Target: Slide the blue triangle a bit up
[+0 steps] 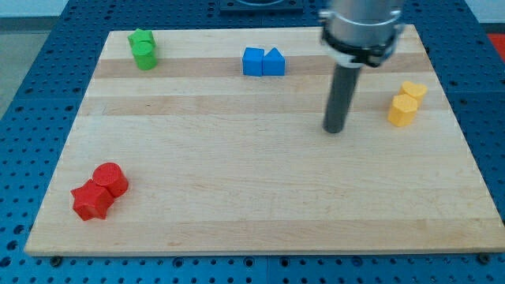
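Right of the blue triangle (274, 61) and lower, my tip (334, 130) rests on the board (260, 197), well apart. It holds nothing. Left of the triangle, touching, sits a blue cube (253, 61).

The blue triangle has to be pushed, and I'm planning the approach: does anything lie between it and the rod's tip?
No. In the camera view, only bare wooden board lies between my tip and the blue triangle, which touches the blue cube on its far side.
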